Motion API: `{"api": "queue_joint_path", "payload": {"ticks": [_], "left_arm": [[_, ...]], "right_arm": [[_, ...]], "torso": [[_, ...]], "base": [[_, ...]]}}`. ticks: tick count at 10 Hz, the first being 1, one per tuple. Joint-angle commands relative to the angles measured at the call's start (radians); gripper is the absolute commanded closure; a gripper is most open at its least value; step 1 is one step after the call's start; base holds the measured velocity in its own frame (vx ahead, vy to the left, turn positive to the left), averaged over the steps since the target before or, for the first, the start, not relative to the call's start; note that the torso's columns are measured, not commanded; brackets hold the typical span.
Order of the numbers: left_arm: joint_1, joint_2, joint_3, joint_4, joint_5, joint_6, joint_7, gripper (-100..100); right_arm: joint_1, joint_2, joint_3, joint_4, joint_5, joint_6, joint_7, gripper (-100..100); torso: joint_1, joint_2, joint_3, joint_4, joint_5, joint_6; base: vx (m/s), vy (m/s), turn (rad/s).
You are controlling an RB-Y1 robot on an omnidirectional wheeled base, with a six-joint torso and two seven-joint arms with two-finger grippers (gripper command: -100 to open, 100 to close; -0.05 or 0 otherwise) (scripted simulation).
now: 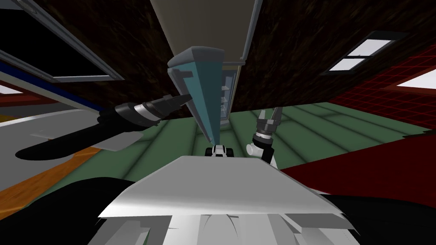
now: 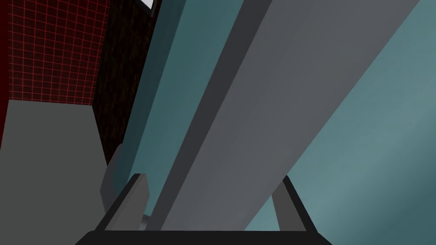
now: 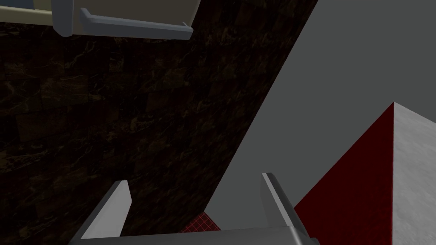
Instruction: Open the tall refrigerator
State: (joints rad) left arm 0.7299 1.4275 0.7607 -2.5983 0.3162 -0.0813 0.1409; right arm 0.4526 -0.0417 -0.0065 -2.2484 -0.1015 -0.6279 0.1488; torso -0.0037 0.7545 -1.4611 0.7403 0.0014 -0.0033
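The tall refrigerator's teal door point(image 1: 204, 93) stands swung partly out, and white shelves point(image 1: 225, 100) show in the gap behind it. My left gripper point(image 1: 187, 98) reaches the door from the left. In the left wrist view the door's grey bar handle point(image 2: 255, 106) runs between the left gripper's point(image 2: 213, 200) fingers, which stand open around it, with the teal door point(image 2: 362, 161) behind. My right gripper point(image 1: 269, 114) hovers open to the right of the door, low over the floor, with nothing between the right gripper's point(image 3: 196, 195) fingers.
Dark stone wall point(image 1: 289, 51) flanks the refrigerator, with a beige cabinet point(image 1: 204, 25) above it. A green floor point(image 1: 332, 127) spreads ahead. A dark red block point(image 1: 374, 166) lies close on my right. A grey surface point(image 1: 42, 123) and a framed black area point(image 1: 64, 51) are at the left.
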Motion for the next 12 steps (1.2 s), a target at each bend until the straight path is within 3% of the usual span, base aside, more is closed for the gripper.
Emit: {"api": "queue_joint_path", "payload": {"ticks": [1, 5, 6, 8, 12], "left_arm": [[-0.017, 0.05, 0.061, -0.002, 0.04, 0.029, 0.041, -100], [-0.039, 0.116, 0.143, -0.005, 0.094, 0.067, 0.096, -100], [-0.039, 0.116, 0.143, -0.005, 0.094, 0.067, 0.096, -100], [-0.05, 0.149, 0.183, -0.007, 0.121, 0.087, 0.123, -100], [-0.056, 0.166, 0.204, -0.007, 0.134, 0.096, 0.137, -100]], "right_arm": [[0.0, 0.0, 0.0, 0.0, 0.0, 0.0, 0.0, 0], [0.0, 0.0, 0.0, 0.0, 0.0, 0.0, 0.0, 0], [0.0, 0.0, 0.0, 0.0, 0.0, 0.0, 0.0, 0], [0.0, 0.0, 0.0, 0.0, 0.0, 0.0, 0.0, 0], [0.0, 0.0, 0.0, 0.0, 0.0, 0.0, 0.0, 0]], "torso": [[-0.004, -0.005, -0.005, 0.001, -0.002, 0.001], [-0.01, -0.009, -0.011, 0.004, -0.009, 0.008], [-0.014, -0.007, -0.01, 0.005, -0.011, 0.009], [-0.015, -0.005, -0.009, 0.006, -0.012, 0.009], [-0.02, -0.001, -0.006, 0.009, -0.014, 0.011]], "base": [[-0.011, 0.004, 0.071], [0.003, -0.017, 0.058], [-0.008, 0.013, 0.016], [-0.008, 0.005, 0.048], [-0.004, 0.006, 0.011]]}}
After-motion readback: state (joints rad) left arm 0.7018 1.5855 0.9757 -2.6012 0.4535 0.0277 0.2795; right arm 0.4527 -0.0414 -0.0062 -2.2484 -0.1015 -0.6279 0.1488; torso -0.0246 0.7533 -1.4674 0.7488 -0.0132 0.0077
